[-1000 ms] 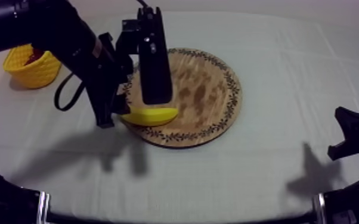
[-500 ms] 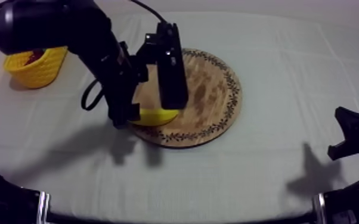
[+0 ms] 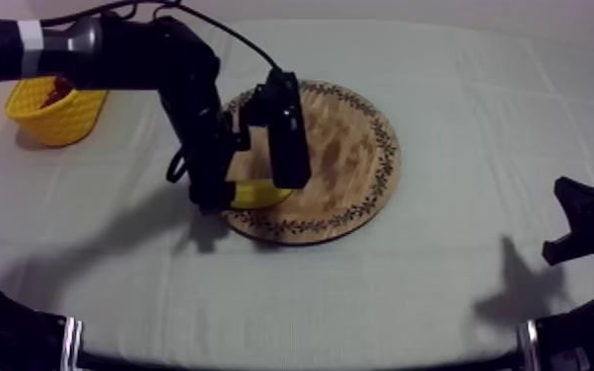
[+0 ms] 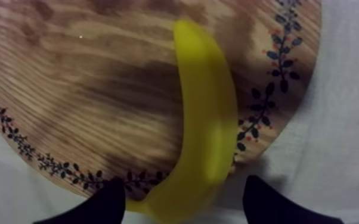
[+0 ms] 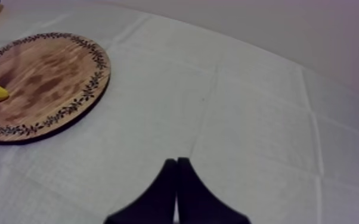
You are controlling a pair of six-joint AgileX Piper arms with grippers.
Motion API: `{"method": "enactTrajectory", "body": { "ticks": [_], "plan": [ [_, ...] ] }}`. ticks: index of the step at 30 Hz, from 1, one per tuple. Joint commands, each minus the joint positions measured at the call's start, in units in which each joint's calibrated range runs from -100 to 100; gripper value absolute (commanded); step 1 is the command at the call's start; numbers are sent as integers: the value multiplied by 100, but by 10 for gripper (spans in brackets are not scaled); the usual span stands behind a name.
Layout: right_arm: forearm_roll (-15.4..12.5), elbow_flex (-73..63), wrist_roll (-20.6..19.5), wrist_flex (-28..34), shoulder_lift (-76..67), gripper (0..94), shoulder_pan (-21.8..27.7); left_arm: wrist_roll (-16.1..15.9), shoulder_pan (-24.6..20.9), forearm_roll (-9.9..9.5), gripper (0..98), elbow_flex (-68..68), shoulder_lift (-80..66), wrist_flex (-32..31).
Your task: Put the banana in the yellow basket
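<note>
1 tabletop (image 3: 459, 257) under a grey-white cloth carries everything. The left arm is stretched in over it from the upper left. The round wooden board (image 3: 345, 148) is laid near the middle of the cloth, and the left hand (image 4: 182, 199) is set low at its near left rim. The 2 fingers (image 4: 107, 205) of this hand are held apart, 1 at each side of the banana (image 4: 203, 119), with nothing gripped. The right hand (image 5: 176, 164) is kept at the tabletop's right edge, well apart from the board, its fingers pressed together on nothing. The yellow basket (image 3: 54, 118) is placed at the far left. The banana is laid on the board, 1 end jutting past the rim over the cloth. A small red fruit (image 3: 59, 91) is glimpsed inside the basket.
</note>
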Motion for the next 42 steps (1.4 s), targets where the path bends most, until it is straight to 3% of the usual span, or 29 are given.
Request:
{"method": "enactTrajectory", "body": {
  "ticks": [1, 11, 24, 35, 42],
  "plan": [
    [0, -3, 0, 1, 3, 2, 1, -9, -13, 1, 720, -2, 78, -37],
    [0, -3, 0, 1, 3, 2, 1, -54, 31, 39, 631, -202, 483, -77],
    [0, -3, 0, 1, 3, 2, 1, -39, 23, 87, 116, -308, 422, -23],
    [0, -3, 0, 1, 3, 2, 1, 30, -410, -5, 63, -685, -889, 774],
    [0, -3, 0, 1, 3, 2, 1, 55, -923, -51, 66, -1287, -1679, 1215]
  ]
}}
